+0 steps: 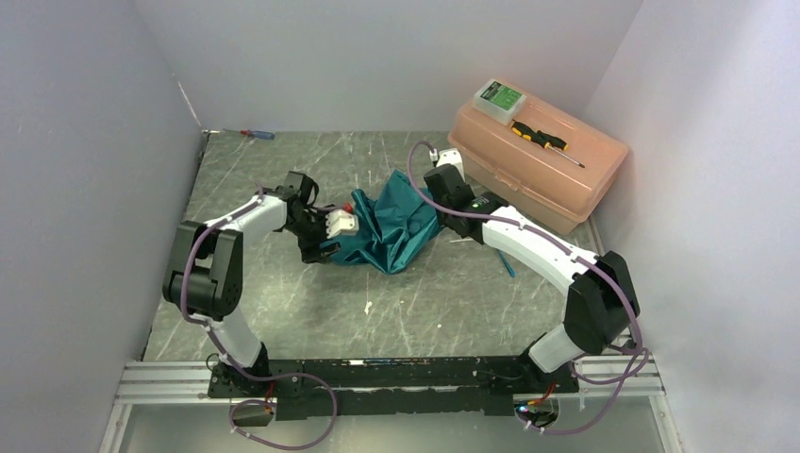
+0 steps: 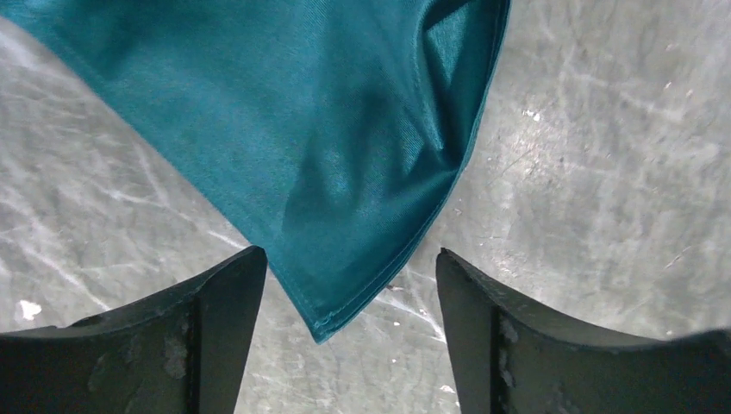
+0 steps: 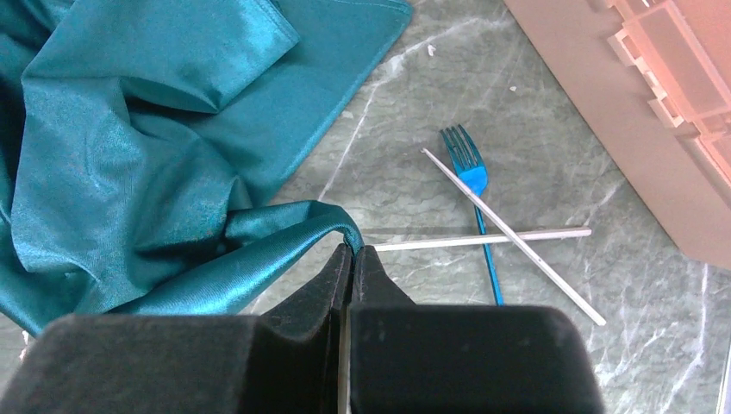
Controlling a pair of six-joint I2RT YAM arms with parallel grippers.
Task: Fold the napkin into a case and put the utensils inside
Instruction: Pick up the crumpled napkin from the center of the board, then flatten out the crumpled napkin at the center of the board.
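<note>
The teal napkin (image 1: 389,229) lies crumpled mid-table, not shaped into a case. My left gripper (image 2: 349,254) is open. One napkin corner (image 2: 332,319) lies on the table between its fingers, and neither finger touches it. In the top view the left gripper (image 1: 323,249) sits at the cloth's left edge. My right gripper (image 3: 353,248) is shut on a raised fold of the napkin (image 3: 284,250) at the cloth's right side. The utensils lie on the table beside that fold: a blue fork (image 3: 472,177) crossed by two white sticks (image 3: 483,239) (image 3: 552,274).
A peach plastic box (image 1: 538,165) stands at the back right, with a yellow-and-black screwdriver (image 1: 540,139) and a small green-labelled case (image 1: 499,97) on its lid. A red-and-blue screwdriver (image 1: 255,134) lies at the back left corner. Walls close in three sides.
</note>
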